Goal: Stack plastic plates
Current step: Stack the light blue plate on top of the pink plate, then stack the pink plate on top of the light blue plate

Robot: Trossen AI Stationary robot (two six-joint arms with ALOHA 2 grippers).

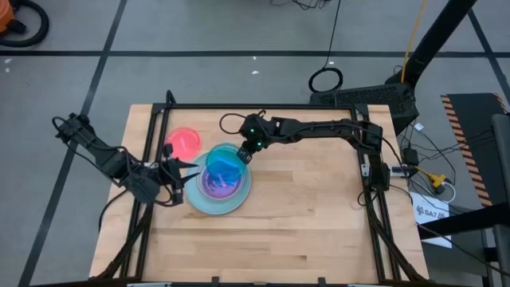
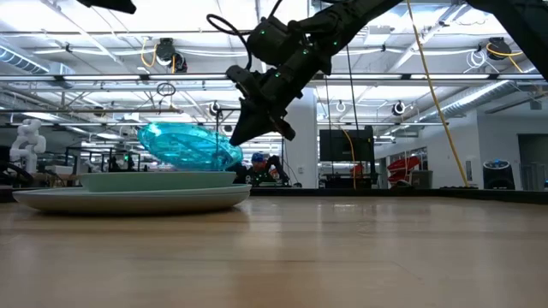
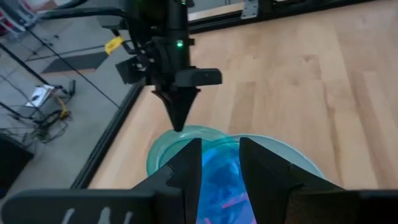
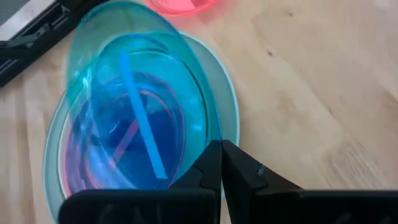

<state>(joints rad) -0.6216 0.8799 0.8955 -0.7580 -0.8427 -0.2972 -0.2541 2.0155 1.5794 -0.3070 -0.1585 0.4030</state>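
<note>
A stack of plastic plates (image 1: 217, 198) rests on the wooden table left of centre, with a wide pale green plate (image 2: 128, 198) at the bottom and smaller ones on it. A translucent teal plate (image 1: 225, 165) stands tilted over the stack. My right gripper (image 1: 245, 154) is shut at that plate's far right rim. My left gripper (image 1: 190, 169) stands open at the stack's left side, nothing between its fingers (image 3: 186, 168). A pink-red plate (image 1: 185, 142) lies flat on the table behind the stack. My right gripper pinches the teal plate's rim (image 4: 202, 140) between its two shut fingers, on the plate's far right side. The fingers slant down from the table's far right. The plate hangs tilted over the stack (image 2: 190, 145); whether its low edge touches the plates below, I cannot tell.
Black frame rails (image 1: 155, 151) run along the table's left, far and right sides. Bare wood (image 1: 303, 215) lies to the right of the stack and toward the near edge. Cables and gear (image 1: 430, 179) sit on the floor beyond the right rail.
</note>
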